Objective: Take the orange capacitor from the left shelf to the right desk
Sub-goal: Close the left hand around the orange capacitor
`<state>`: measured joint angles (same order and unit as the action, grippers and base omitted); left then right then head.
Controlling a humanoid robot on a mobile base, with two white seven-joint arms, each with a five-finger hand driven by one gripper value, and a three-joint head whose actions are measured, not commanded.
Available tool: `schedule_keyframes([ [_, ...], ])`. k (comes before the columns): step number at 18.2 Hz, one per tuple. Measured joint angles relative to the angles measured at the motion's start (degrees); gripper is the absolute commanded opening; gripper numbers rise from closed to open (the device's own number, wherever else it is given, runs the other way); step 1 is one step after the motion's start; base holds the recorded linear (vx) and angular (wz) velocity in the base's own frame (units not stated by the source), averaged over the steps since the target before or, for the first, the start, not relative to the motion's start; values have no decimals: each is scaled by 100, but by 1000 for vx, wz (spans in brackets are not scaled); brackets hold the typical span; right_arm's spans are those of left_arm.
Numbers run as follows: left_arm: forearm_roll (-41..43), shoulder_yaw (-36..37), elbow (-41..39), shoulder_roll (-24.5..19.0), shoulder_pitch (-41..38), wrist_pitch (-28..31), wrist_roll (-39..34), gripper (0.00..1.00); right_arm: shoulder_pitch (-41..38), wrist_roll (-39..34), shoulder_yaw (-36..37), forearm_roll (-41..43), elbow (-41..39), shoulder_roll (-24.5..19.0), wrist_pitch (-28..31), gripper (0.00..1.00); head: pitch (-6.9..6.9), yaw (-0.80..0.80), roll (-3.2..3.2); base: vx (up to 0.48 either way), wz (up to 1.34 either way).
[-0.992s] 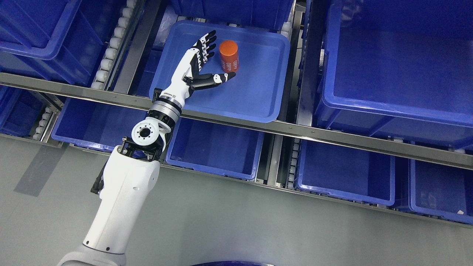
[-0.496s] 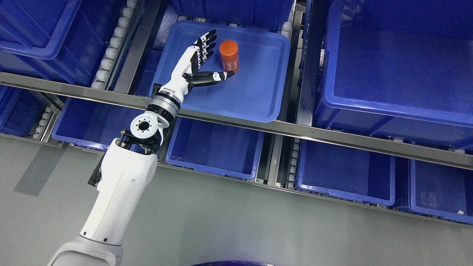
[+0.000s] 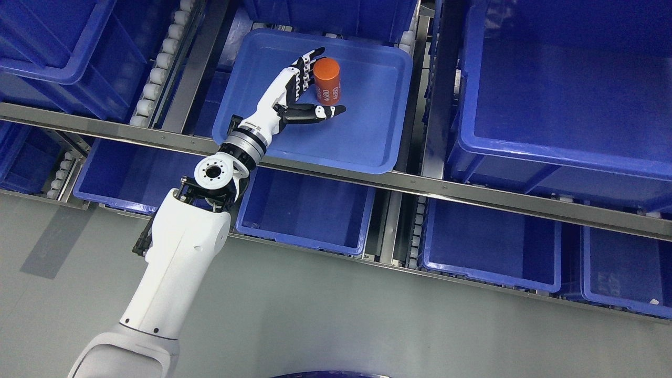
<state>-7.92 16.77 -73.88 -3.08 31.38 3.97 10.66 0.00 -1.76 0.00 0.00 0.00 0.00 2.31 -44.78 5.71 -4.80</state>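
1. Forearm and wrist reach over the shelf rail [image 3: 336,176] from the lower left.
2. Left hand [image 3: 294,97] is spread open, gripping nothing, thumb stretched below the target.
3. Orange capacitor [image 3: 327,80] stands upright just right of the fingers [image 3: 307,65], seemingly touching them, inside the blue tray [image 3: 362,142].
4. Grasp step, I judge: next, close fingers and thumb around the cylinder, then lift.

- We are reaching our left arm [image 3: 178,262] up from the lower left, elbow bent.
- We are holding our left hand [image 3: 294,97] open, fingers [image 3: 307,65] extended, thumb [image 3: 320,111] splayed apart.
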Motion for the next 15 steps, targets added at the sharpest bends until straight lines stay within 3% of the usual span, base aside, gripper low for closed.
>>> schedule_keyframes([
  [2,23,-12,63,7,15,12,44,53,0,0,0,0,0,0,0,100,0,0,0,0,0],
  [6,46,-102,180,32,26,-51,127,40,0,0,0,0,0,0,0,100,0,0,0,0,0],
  [7,49,-129,215,39,27,-89,170,41,0,0,0,0,0,0,0,100,0,0,0,0,0],
  [11,85,-173,367,115,33,-292,245,70,0,0,0,0,0,0,0,100,0,0,0,0,0],
  [15,281,-134,495,180,56,-320,321,70,0,0,0,0,0,0,0,100,0,0,0,0,0],
])
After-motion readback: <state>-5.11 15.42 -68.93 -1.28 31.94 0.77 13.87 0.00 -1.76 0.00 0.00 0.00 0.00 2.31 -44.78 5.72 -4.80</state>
